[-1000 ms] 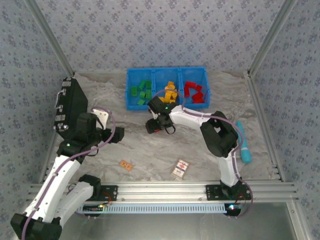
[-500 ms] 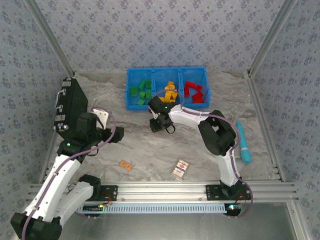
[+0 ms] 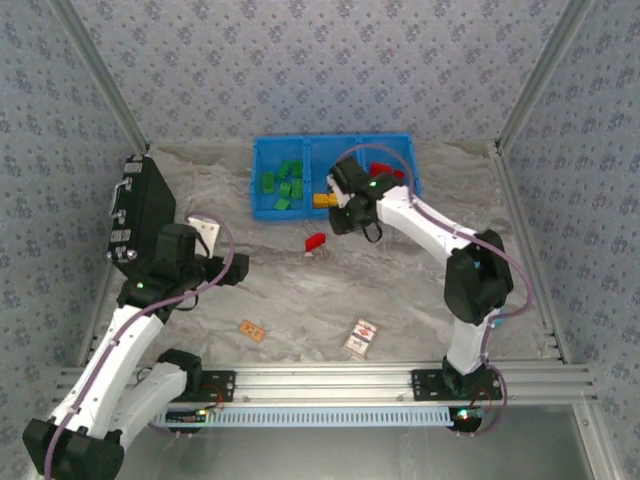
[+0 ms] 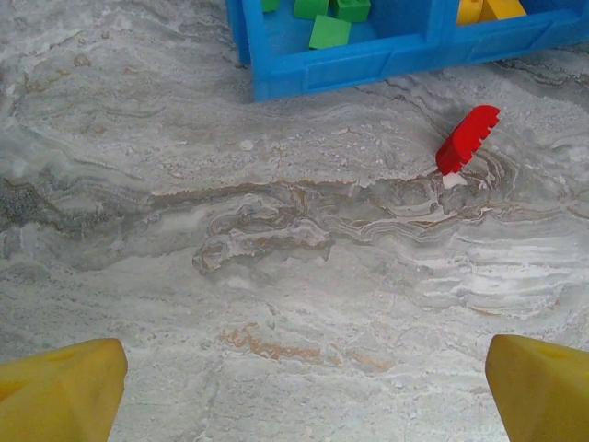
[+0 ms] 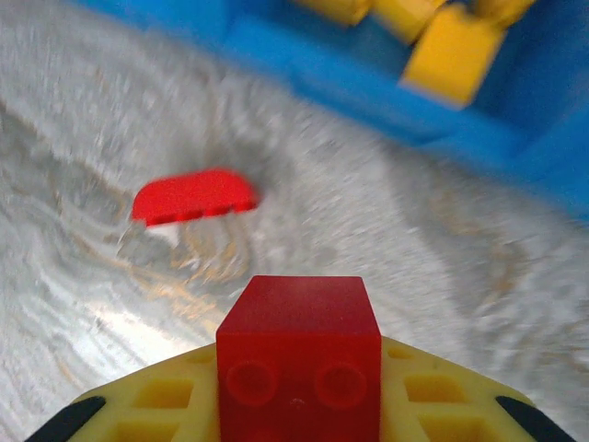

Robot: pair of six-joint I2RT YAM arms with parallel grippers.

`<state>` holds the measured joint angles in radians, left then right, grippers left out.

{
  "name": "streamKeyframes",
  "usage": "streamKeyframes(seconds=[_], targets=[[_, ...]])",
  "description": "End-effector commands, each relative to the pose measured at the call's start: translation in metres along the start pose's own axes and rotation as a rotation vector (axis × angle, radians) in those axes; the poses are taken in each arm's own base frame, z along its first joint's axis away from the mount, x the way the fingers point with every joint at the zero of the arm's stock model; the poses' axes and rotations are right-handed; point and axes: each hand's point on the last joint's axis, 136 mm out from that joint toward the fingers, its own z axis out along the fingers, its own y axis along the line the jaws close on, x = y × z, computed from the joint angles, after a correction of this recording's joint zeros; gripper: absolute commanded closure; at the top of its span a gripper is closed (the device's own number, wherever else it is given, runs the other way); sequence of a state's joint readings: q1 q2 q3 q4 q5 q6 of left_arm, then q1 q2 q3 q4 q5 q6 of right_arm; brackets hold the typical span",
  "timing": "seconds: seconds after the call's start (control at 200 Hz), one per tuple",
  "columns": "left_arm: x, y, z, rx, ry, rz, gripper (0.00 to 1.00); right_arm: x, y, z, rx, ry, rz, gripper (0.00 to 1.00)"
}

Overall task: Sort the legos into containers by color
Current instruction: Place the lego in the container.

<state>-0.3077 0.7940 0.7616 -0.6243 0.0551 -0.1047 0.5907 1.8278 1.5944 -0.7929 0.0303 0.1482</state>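
Note:
My right gripper point(image 3: 342, 210) hangs at the near edge of the blue bin point(image 3: 262, 178), shut on a red lego point(image 5: 299, 322) that sits between its yellow fingers point(image 5: 156, 405). Another red lego point(image 3: 316, 241), a flat curved piece, lies on the table just short of the bin; it is also in the left wrist view point(image 4: 467, 138) and the right wrist view point(image 5: 193, 196). The bin holds green legos point(image 3: 285, 185) on the left, orange legos point(image 3: 325, 200) in the middle and red legos point(image 3: 385, 170) on the right. My left gripper point(image 3: 235, 270) is open over bare table, fingertips point(image 4: 60, 391) wide apart.
A black box point(image 3: 140, 205) stands at the table's left edge behind the left arm. A small tan tile point(image 3: 252, 330) and a red-and-white card point(image 3: 361, 338) lie near the front metal rail point(image 3: 330, 380).
The right gripper closed on a red lego at the table's middle and carried it up and right to the bin's edge. A red curved piece now shows where it was. The left arm stayed still.

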Motion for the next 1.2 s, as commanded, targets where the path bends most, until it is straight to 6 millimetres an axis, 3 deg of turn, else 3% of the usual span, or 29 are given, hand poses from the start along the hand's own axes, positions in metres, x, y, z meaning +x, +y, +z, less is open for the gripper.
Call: streamKeyframes(seconds=[0.0,0.1,0.21,0.38,0.595,0.77,0.93,1.065,1.195], targets=[[-0.004,0.002,-0.001,-0.006,-0.023,0.005,0.0,-0.017,-0.036,-0.022,0.095,-0.051,-0.013,0.66],[-0.004,0.003,-0.001,-0.011,-0.023,0.006,0.0,-0.038,-0.073,-0.033,0.182,-0.13,0.06,0.66],[-0.004,0.007,-0.002,-0.038,-0.024,0.009,0.0,-0.054,-0.099,-0.036,0.231,-0.201,0.11,0.66],[-0.004,0.007,-0.002,-0.04,-0.024,0.008,0.0,-0.071,-0.13,-0.018,0.29,-0.211,0.139,0.65],[-0.004,0.009,-0.001,-0.047,-0.02,0.01,0.0,-0.074,-0.157,0.021,0.311,-0.16,0.197,0.65],[-0.004,0.007,0.0,-0.039,-0.016,0.014,0.0,-0.072,-0.168,0.047,0.291,-0.123,0.221,0.6],[-0.003,0.008,0.0,-0.042,-0.019,0.014,0.0,-0.068,-0.178,0.053,0.3,-0.103,0.232,0.5],[-0.003,0.008,0.001,-0.04,-0.014,0.019,0.0,-0.068,-0.181,0.04,0.308,-0.107,0.241,0.45],[-0.003,0.008,0.001,-0.041,-0.012,0.02,0.0,-0.071,-0.173,0.011,0.305,-0.139,0.234,0.44]])
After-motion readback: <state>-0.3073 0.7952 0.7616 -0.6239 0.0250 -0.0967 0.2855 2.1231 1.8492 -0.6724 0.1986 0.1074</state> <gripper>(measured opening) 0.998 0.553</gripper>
